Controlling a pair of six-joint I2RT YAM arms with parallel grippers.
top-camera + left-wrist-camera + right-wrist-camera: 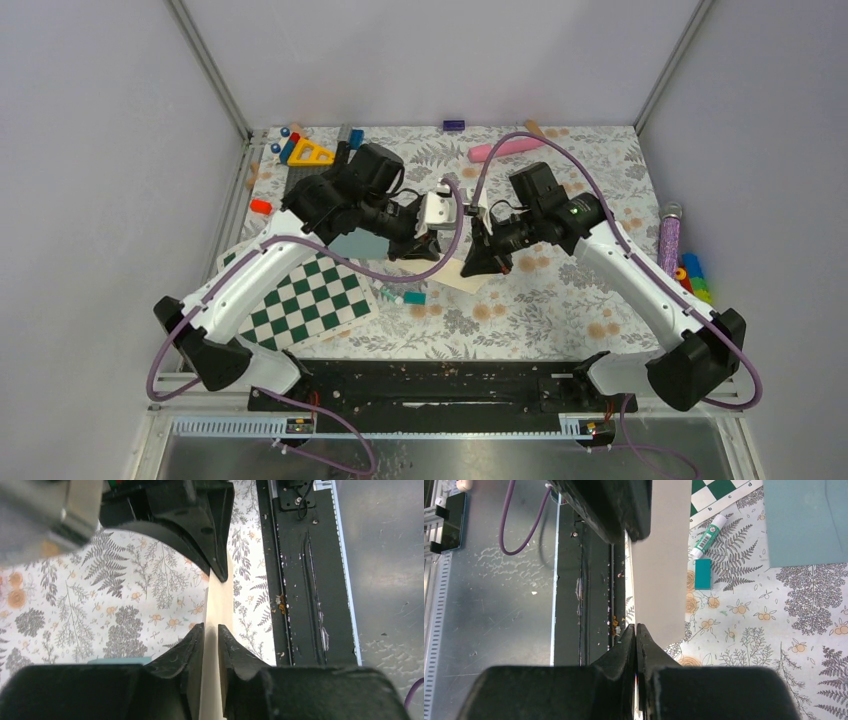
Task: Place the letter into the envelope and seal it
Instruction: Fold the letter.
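Fern-printed table [520,310] on which I work. Lying flat on it: the envelope [352,244], just beyond the green-white checkerboard [305,300]; a glue stick [386,292] and a small teal block [414,298] beside the board's right corner; toys along the far edge, among them a yellow triangle [311,153] and a pink stick [505,150]; a purple tube [668,238] at my right.

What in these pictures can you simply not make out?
Top view: the envelope is mostly under the left arm; right wrist view cuts it at the edge.
Left wrist view: the letter shows nearly edge-on, its face unseen.
Right wrist view: the glue stick label is too small to read.
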